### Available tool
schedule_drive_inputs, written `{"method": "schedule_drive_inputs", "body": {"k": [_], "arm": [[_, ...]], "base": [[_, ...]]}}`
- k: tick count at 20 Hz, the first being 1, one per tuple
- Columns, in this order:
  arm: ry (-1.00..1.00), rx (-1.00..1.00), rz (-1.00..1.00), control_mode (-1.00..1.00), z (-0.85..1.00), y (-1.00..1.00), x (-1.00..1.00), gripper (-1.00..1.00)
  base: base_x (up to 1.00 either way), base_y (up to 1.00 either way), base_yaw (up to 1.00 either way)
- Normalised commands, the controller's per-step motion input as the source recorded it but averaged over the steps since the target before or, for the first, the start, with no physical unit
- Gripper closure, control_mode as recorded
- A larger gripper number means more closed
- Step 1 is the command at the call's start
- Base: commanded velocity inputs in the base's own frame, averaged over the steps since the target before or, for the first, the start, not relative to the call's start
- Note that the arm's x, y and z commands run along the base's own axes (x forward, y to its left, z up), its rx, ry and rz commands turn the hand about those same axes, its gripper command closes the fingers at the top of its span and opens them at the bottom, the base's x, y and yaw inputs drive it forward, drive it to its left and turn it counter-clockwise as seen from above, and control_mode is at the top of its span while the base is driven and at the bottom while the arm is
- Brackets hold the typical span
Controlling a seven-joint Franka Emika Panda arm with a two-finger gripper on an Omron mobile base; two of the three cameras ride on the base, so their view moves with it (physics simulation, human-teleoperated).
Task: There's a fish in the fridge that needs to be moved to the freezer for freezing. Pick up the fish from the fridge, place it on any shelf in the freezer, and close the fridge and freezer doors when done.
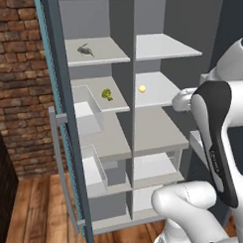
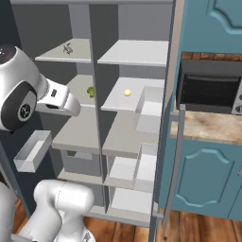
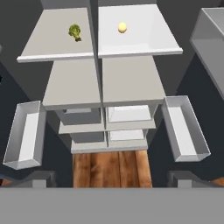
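Brick wall behind; fish (image 1: 85, 50) lies on top shelf (image 1: 106, 57), seemingly untouched.

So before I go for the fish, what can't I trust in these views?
- Fish: too small in both base views to tell head from tail.
- Lower right shelves: left base view, hidden behind the arm.
- End effector: hand view shows both fingertips wide apart, so it is open.

We see the small dark grey fish (image 1: 85, 50) lying on the pale grey top shelf (image 1: 104, 57); one shelf down sit a green broccoli floret (image 1: 107, 94) and a small yellow ball (image 1: 141, 88).
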Motion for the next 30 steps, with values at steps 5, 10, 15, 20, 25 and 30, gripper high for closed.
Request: {"method": "schedule_drive_inputs", "body": {"k": [5,10,15,20,25,30], "arm": [[-0.02,0.00,0.00,-1.00,0.00,0.00,-0.24,-1.00],[0.00,0.00,0.00,-1.00,0.00,0.00,-0.07,-1.00],[-0.08,0.01,0.00,-1.00,0.01,-0.23,-0.40,-1.00],[-0.27,0.03,0.01,-1.00,0.00,-0.86,-0.73,-1.00],[-0.17,0.04,0.01,-1.00,0.00,-0.22,-0.37,-1.00],[0.00,0.00,0.00,1.00,0.00,0.00,0.00,-1.00]], "base": [[0.00,0.00,0.00],[0.00,0.00,0.00],[0.00,0.00,0.00],[0.00,0.00,0.00],[0.00,0.00,0.00],[-0.13,0.27,0.01]]}}
